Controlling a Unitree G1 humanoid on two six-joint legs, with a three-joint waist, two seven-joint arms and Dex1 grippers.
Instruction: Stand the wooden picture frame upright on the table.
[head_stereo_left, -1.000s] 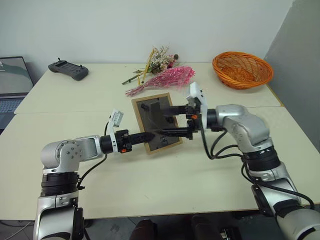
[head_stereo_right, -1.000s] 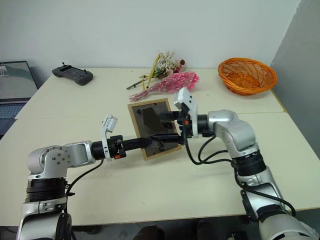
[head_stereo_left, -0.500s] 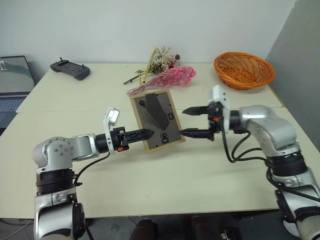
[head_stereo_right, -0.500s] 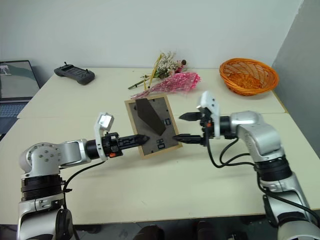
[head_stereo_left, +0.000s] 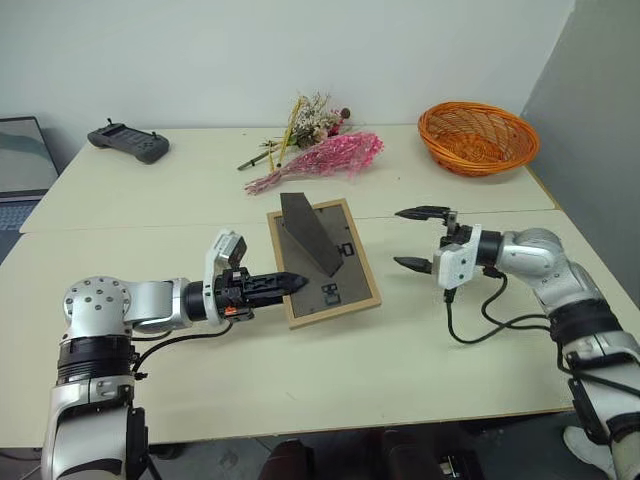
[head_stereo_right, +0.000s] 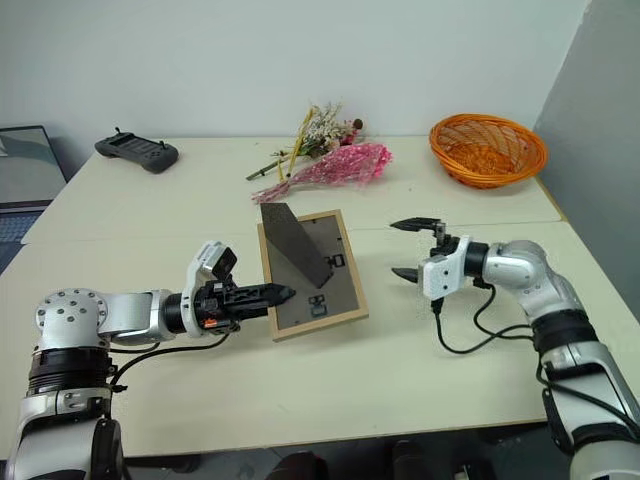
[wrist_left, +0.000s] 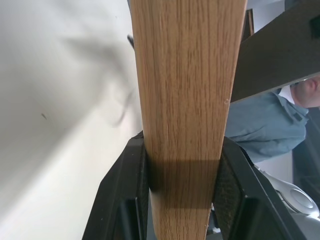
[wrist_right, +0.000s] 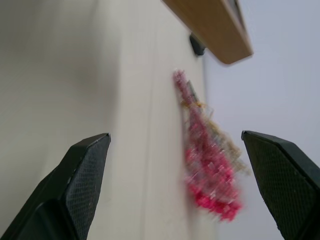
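The wooden picture frame (head_stereo_left: 335, 285) is near the middle of the table (head_stereo_left: 330, 370), its dark back panel facing up and its black easel stand (head_stereo_left: 308, 232) swung out. My left gripper (head_stereo_left: 287, 283) is shut on the frame's left edge. In the left wrist view the light wood edge (wrist_left: 185, 90) sits clamped between the black fingers (wrist_left: 125, 195). My right gripper (head_stereo_left: 398, 238) hangs open a short way to the right of the frame, with nothing between its fingers (wrist_right: 82, 175). I cannot tell whether the frame's lower edge touches the table.
An orange wicker basket (head_stereo_left: 478, 138) stands at the back right. A pink and dried flower bunch (head_stereo_left: 318, 160) lies behind the frame. A black controller (head_stereo_left: 127, 141) and a laptop (head_stereo_left: 20, 160) are at the back left. A person in a blue shirt (wrist_left: 265, 130) shows in the left wrist view.
My right gripper has let go of the easel stand and drawn back to the right, open. The stand now sticks out. My left gripper rolled with the frame still in it.
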